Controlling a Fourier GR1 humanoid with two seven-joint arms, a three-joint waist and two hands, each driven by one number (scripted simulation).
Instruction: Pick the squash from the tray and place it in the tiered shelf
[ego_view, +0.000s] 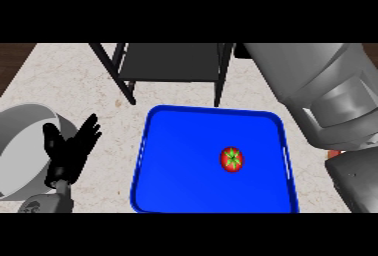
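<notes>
Your red round squash with its green star top lies in the blue plastic tray, nearer your right forearm; your left hand rests with its fingers released; the right fingers are hidden.

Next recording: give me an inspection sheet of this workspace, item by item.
Surface: pale speckled counter, dark floor past its edges.
Job's things: blue tray at the centre; red squash lying in the tray; black tiered shelf behind the tray.
Clutter: grey bowl at the left edge.
Hands: left hand open, fingers up, resting over the bowl; right hand hidden, only its grey forearm shows at the right.
Cables: nothing seen.
Surroundings: nothing seen beyond the floor.
</notes>
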